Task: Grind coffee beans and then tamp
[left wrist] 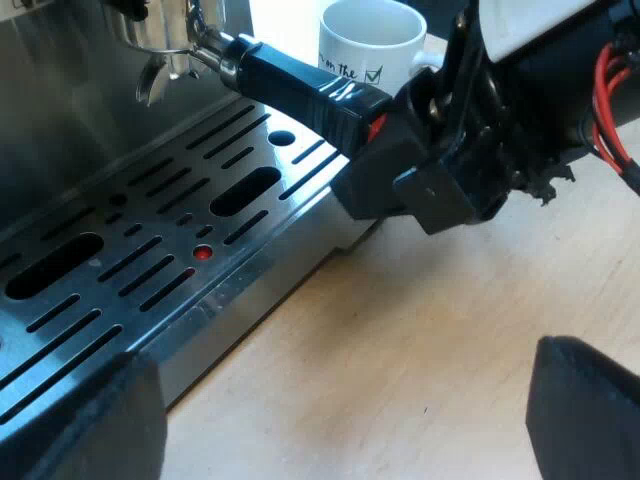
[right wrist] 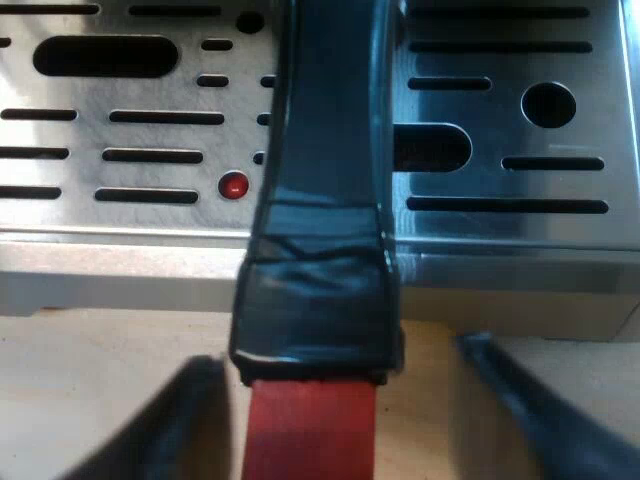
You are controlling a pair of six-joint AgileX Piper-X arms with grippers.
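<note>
While the holder [left wrist: 170,45] sits locked in the espresso machine [left wrist: 60,130], the right gripper [right wrist: 350,405] straddles its handle [right wrist: 320,200] near the red end, jaws parted; the left gripper [left wrist: 340,420] hangs spread wide above the table [left wrist: 420,340]. Likely next: clamp, then twist free for grinding.

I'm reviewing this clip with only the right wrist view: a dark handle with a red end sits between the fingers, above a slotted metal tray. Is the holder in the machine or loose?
Observer: In the machine. The left wrist view shows the holder seated at the front of the machine, reaching out over the drip tray.
Operator: Anything standing close by?
Observer: A white mug with dark lettering stands just beyond the holder.
Operator: What is the other arm doing?
Observer: The left gripper is open and holds nothing, above the table by the drip tray's edge.
</note>
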